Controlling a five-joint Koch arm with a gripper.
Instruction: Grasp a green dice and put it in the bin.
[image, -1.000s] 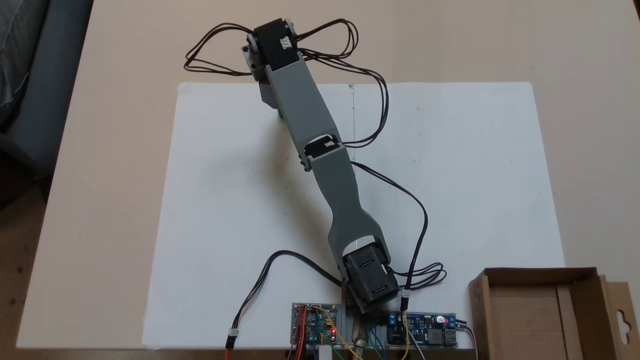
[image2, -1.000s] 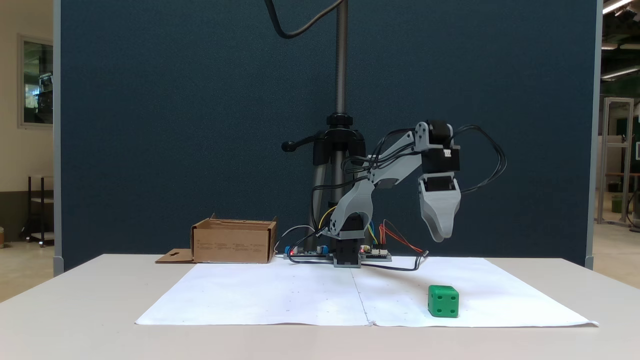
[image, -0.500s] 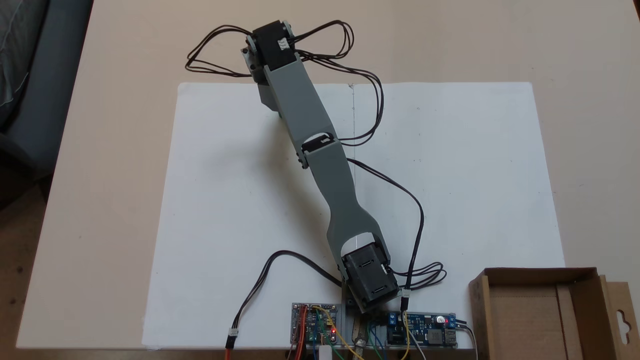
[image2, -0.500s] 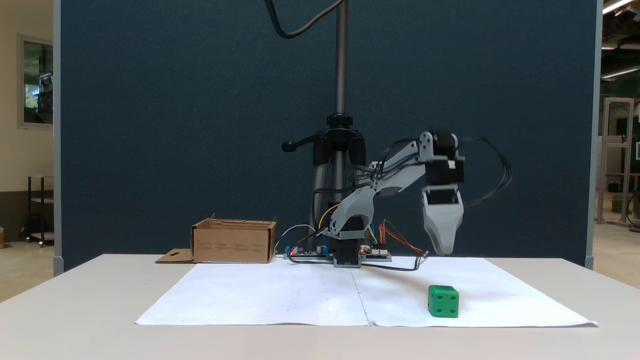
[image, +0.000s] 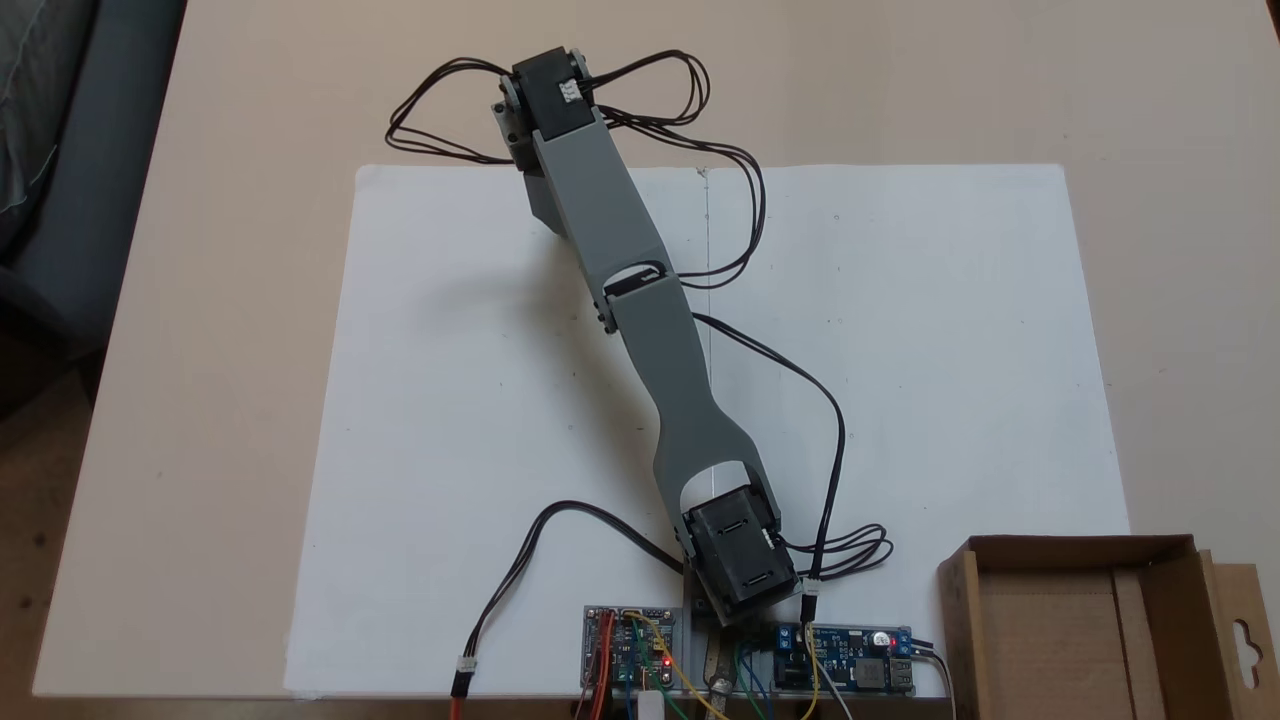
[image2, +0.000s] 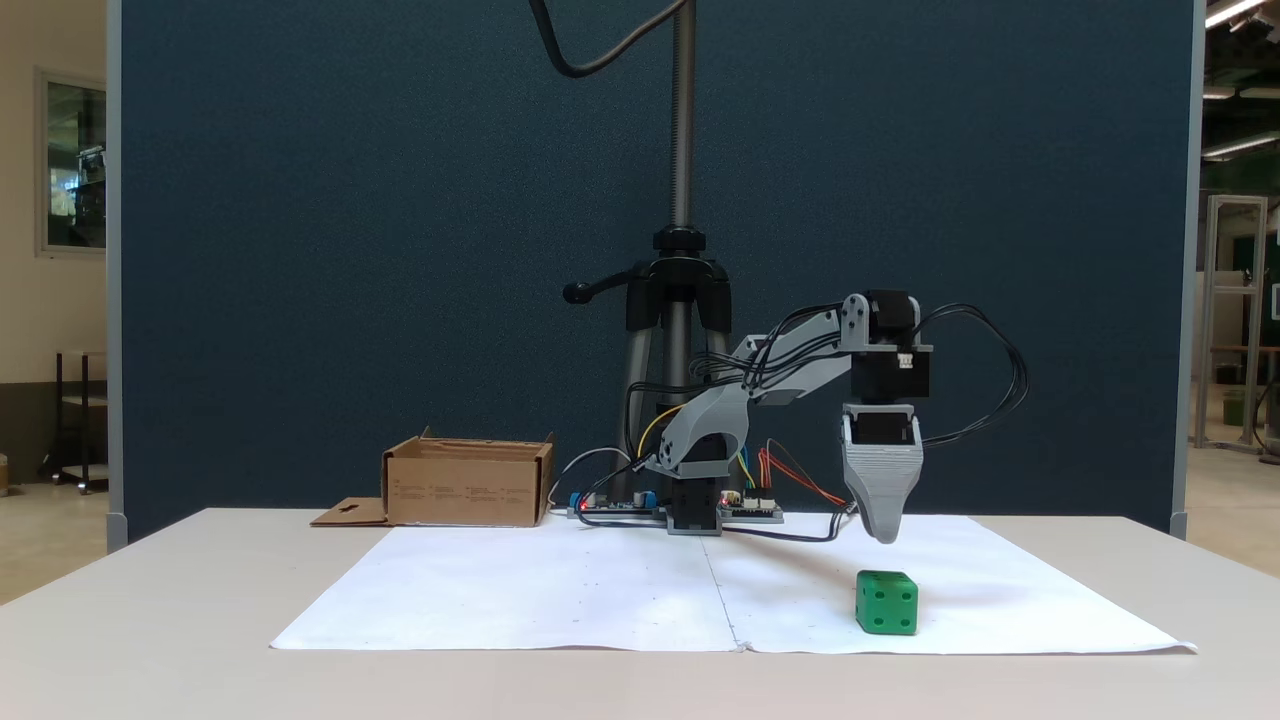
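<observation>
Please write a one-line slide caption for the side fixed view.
The claw hangs above the green dice on white paper; the bin waits behind.

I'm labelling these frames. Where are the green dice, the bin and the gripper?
green dice (image2: 887, 603): side-on fixed view, on its front face.
bin (image2: 465, 494): side-on fixed view, on its front wall.
gripper (image2: 883, 535): side-on fixed view, at the tip of its fingers.

Dark blue partition panel fills the backdrop behind a beige surface with white paper sheet on it. Black tripod with a metal pole stands against the partition. Left: cream wall, framed window, low dark shelf. Right: ceiling strip lights, metal frame. Grey upholstered seat beside the surface, top-down view.
</observation>
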